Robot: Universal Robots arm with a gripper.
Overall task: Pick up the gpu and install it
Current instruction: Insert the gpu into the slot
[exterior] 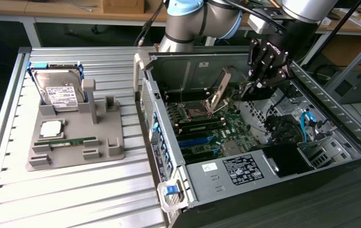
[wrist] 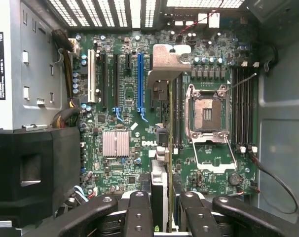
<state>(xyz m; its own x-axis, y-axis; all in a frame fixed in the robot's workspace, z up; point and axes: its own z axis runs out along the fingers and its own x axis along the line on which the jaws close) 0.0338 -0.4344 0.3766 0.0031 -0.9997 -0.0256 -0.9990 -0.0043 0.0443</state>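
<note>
Gpu [wrist: 161, 170] clenched in the jaws, held over the motherboard [wrist: 121, 101] inside the open computer case [exterior: 335, 130].

Wrist view: card seen edge-on, faces hidden. Its silver bracket [wrist: 168, 61] is at the far end, and the thin edge lies between the blue slot [wrist: 139, 81] and the CPU socket [wrist: 207, 114]. The jaws' fingers [wrist: 139, 215] press on it from both sides, their bases cut off by the frame. Cannot tell whether the card's lower edge touches the board. Exterior view: arm [exterior: 193, 19] cut off at the top, its dark wrist masking most of the card. Power supply [exterior: 244, 168] sits at the case's near end. On the slatted counter [exterior: 72, 194], to the exterior view's left, a grey holder [exterior: 107, 145] carries an upright hard drive [exterior: 60, 88] and a memory stick [exterior: 66, 141].
</note>
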